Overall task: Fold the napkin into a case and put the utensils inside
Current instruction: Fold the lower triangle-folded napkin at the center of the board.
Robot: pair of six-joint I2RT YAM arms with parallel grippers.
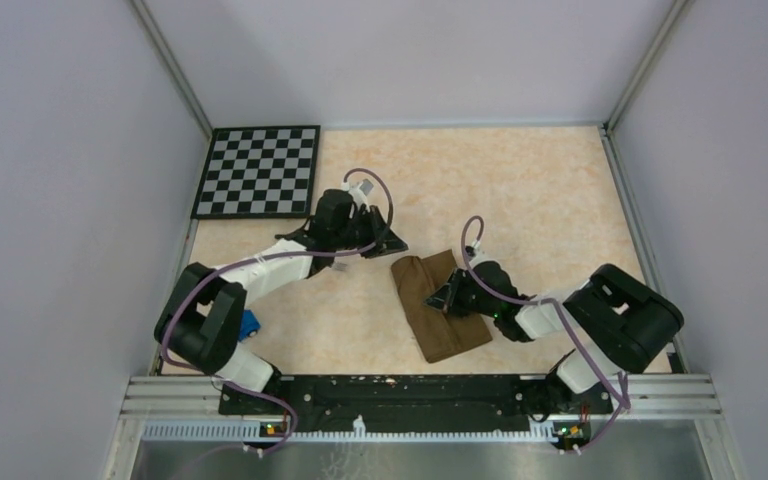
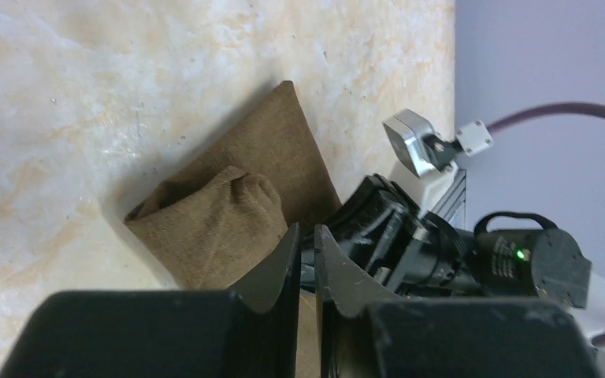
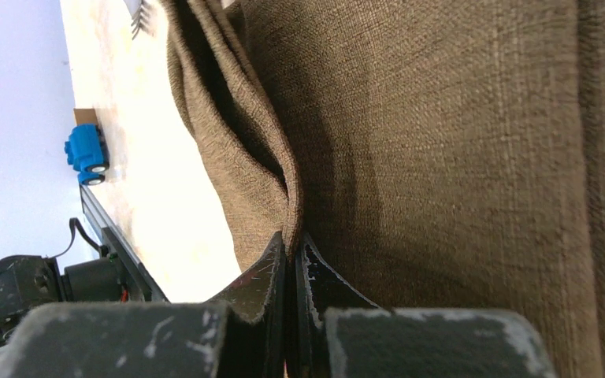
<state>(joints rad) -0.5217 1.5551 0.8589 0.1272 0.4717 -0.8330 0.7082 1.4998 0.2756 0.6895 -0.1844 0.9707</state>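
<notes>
While both arms reached over the table (image 1: 530,190), we saw the checkerboard (image 1: 258,170) lying well apart from the left gripper (image 2: 307,233), on the side of its jaws turned away from the cloth. The blue toy car (image 1: 250,322) sat far behind those jaws, by that arm's base. The left jaws stood ajar by a thin slit, and we found nothing between them. Just beyond their tips lay the case (image 2: 228,213), a long folded piece of dark brown cloth flat on the table, its nearer end bunched into a soft hump. Farther right, the right gripper (image 3: 291,240) rested on the case with its jaws clenched on the edge of a raised fold. Ahead of those tips the fold gaped into a dark hollow. Far ahead and to their left, past the cloth, the grey tines of one utensil (image 3: 136,17) showed on the table; the rest of it lay out of view.
</notes>
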